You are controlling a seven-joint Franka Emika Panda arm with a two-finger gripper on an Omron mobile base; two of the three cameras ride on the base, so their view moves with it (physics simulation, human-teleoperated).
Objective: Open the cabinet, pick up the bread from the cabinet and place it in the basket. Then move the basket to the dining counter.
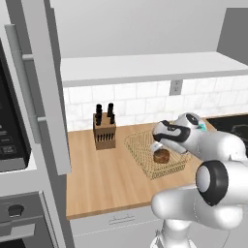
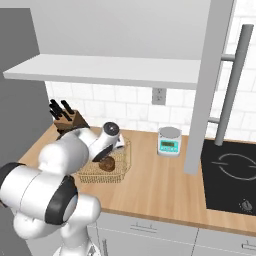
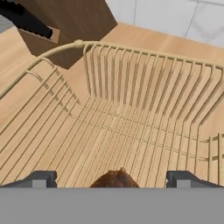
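Left base view: small round dark-brown bread bun (image 1: 162,155) sits inside golden wire basket (image 1: 156,154) on wooden surface (image 1: 106,179), claw (image 1: 156,147) just above bun.

Right base view: bun (image 2: 106,164) under claw.

Hand view: claw (image 3: 113,178) wide, holds nothing; bun (image 3: 114,180) between fingertips (image 3: 40,179); basket rim (image 3: 131,48) beyond.

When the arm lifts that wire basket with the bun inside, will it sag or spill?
The basket looks like stiff thin wire, so it probably keeps its shape and feels light. Its flared sides are shallow, and the round bread lies loose inside, so a tilt might roll it toward a wall. The open gripper would likely need to pinch a rim.
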